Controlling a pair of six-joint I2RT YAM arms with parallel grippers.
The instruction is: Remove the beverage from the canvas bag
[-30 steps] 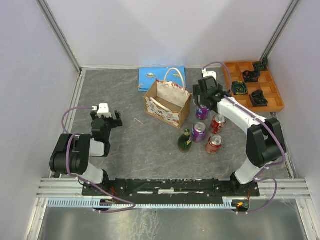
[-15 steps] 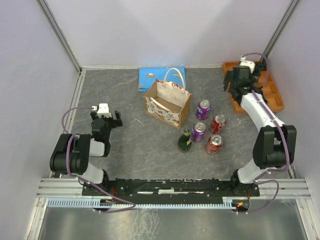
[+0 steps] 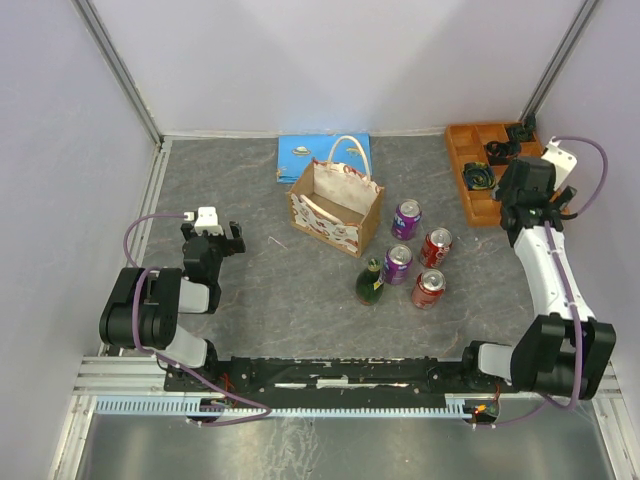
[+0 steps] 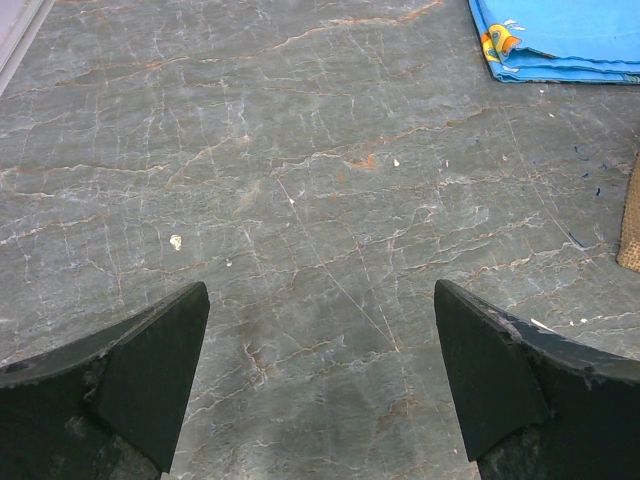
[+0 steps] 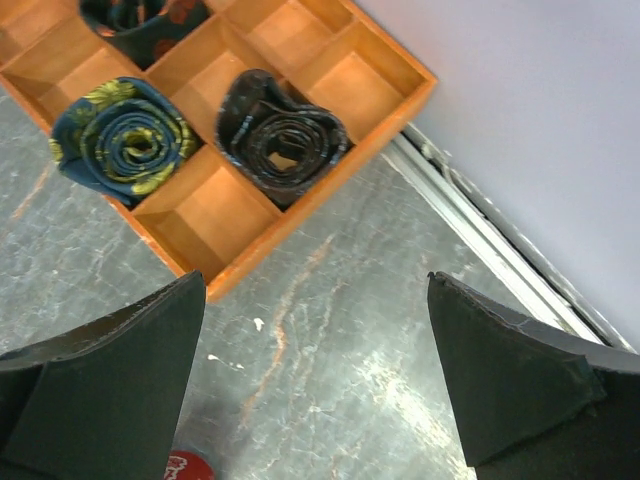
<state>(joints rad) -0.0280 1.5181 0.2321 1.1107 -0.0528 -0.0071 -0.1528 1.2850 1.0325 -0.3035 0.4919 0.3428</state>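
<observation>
The tan canvas bag (image 3: 335, 208) with cream handles stands open at mid table; I cannot see a drink inside it. Its edge (image 4: 632, 225) shows in the left wrist view. To its right stand two purple cans (image 3: 407, 219) (image 3: 398, 264), two red cans (image 3: 436, 246) (image 3: 428, 287) and a green bottle (image 3: 371, 282). My right gripper (image 3: 523, 203) (image 5: 315, 380) is open and empty above bare floor at the orange tray's near corner, far from the bag. My left gripper (image 3: 209, 232) (image 4: 320, 380) is open and empty over bare floor left of the bag.
A folded blue cloth (image 3: 322, 157) (image 4: 560, 40) lies behind the bag. The orange compartment tray (image 3: 548, 212) (image 5: 250, 260) holds rolled dark fabric items at the back right. A metal rail (image 5: 500, 240) and the wall run just right of my right gripper. A red can top (image 5: 185, 468) shows below it.
My right arm has swung away from the purple can beside the bag, past the tray's far side, to the tray's near right corner. The can stays standing. The left arm has not moved.
</observation>
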